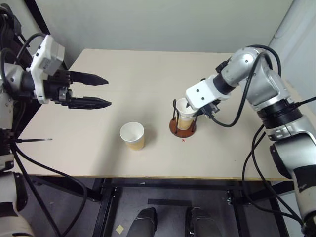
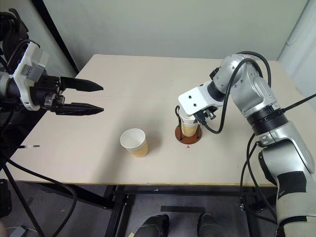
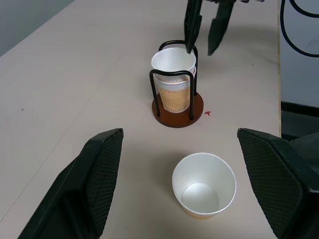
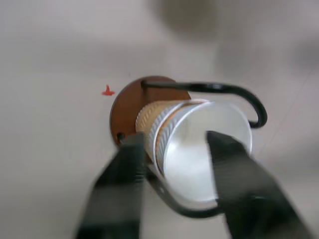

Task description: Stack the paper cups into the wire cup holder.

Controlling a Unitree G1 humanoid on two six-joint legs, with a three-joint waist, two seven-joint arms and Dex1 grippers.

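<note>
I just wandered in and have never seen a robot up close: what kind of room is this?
Probably a robot test lab, not a kitchen or café. A plain table stands by bare walls, holding just a loose paper cup and a wire cup holder with cups inside, and cables trail from the arms.

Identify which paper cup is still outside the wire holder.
The lone paper cup standing upright on the bare table; the others sit nested inside the wire cup holder.
</note>
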